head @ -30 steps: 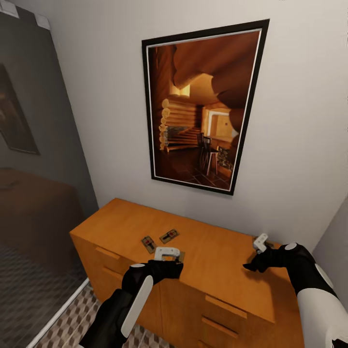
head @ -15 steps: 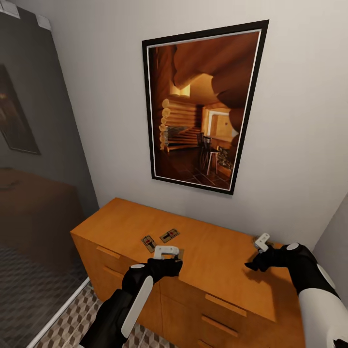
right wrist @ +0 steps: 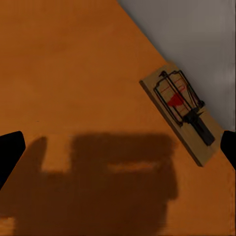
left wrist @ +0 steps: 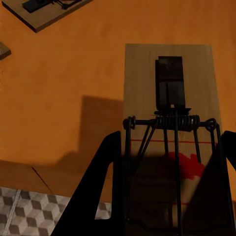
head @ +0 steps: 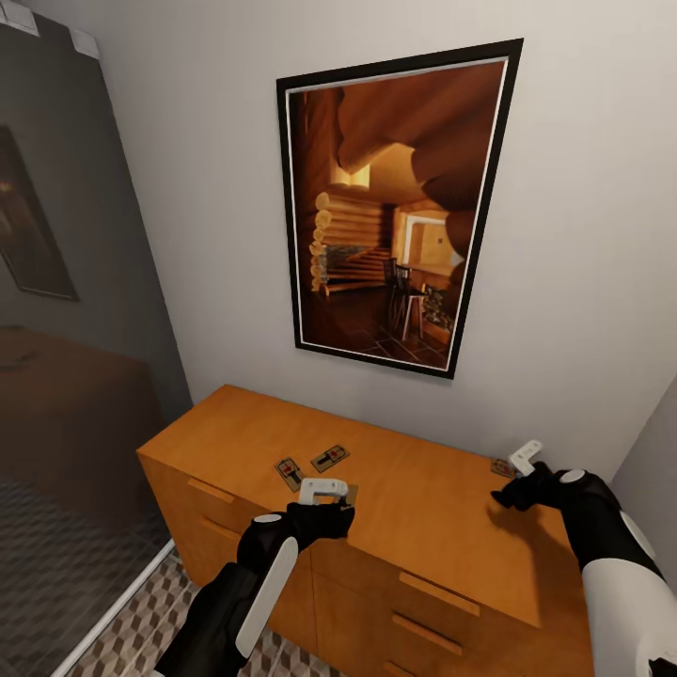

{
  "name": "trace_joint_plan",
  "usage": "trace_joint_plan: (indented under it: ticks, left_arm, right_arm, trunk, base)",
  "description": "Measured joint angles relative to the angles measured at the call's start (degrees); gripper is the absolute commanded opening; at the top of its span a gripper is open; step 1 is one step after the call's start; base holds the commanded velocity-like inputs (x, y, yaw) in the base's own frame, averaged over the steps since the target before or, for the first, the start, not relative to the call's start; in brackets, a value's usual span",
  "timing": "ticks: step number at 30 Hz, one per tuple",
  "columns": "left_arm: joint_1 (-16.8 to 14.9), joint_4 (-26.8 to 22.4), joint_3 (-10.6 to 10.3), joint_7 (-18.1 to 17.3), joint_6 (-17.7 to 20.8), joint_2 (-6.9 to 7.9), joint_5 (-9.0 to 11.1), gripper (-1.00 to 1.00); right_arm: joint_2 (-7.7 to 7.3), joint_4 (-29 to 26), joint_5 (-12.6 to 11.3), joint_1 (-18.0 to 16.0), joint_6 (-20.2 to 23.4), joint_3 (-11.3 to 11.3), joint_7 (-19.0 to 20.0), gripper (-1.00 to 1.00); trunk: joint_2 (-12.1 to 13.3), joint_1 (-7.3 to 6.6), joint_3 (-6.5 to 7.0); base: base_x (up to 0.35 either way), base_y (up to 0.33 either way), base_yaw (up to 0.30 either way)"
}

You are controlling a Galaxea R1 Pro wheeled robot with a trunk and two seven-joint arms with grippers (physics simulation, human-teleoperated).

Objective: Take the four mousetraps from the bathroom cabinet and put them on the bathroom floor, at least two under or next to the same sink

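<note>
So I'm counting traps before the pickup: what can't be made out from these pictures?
- Third mousetrap, head view: mostly hidden behind the left gripper.
- Fourth mousetrap, head view: half covered by the right gripper, details too small.
- Left gripper's grip, left wrist view: fingers cut off by the edge.
- Cabinet drawers: contents hidden.

Your head camera looks down from high onto the cabinet (head: 414, 508) and wall. Your left wrist camera sits very close above one mousetrap (left wrist: 169, 128) near the cabinet's front edge. Your right wrist camera hovers higher over the cabinet top's back edge by the wall.
</note>
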Motion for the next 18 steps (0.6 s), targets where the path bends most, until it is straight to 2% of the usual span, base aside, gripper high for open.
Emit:
trace_joint_plan:
  ticks: [6, 10, 12, 15, 18]
  left_arm:
    - [0.0, 0.05, 0.0, 0.0, -0.05, 0.0, -0.02, -1.0]
    - [0.0, 0.58, 0.0, 0.0, -0.08, 0.0, -0.02, -1.0]
    - [-0.03, 1.27, 0.04, 0.0, -0.13, 0.0, -0.03, -1.0]
    - [-0.01, 1.7, 0.07, 0.0, -0.15, 0.0, -0.03, -1.0]
    - [0.0, 1.89, 0.08, 0.0, -0.15, 0.0, -0.03, -1.0]
  right_arm:
    - [0.08, -0.06, -0.1, -1.21, 0.27, 0.68, -2.62, 1.0]
    - [0.09, -0.04, -0.15, -1.93, 0.35, 0.81, -7.51, 1.0]
    - [0.13, 0.08, -0.2, -2.11, 0.35, 1.84, -9.68, 1.0]
    - [0.16, 0.26, -0.58, -2.2, 0.35, 3.72, -8.91, 1.0]
    - [0.17, 0.39, -1.51, -2.25, 1.07, 5.04, -4.94, 1.0]
  trunk:
    - [0.0, 0.0, 0.0]
    - [0.0, 0.0, 0.0]
    - [0.0, 0.0, 0.0]
    - [0.0, 0.0, 0.0]
    - [0.0, 0.0, 0.0]
  base:
    - [0.0, 0.0, 0.0]
    - [0.0, 0.0, 0.0]
    - [0.0, 0.0, 0.0]
    - [0.0, 0.0, 0.0]
    - [0.0, 0.0, 0.0]
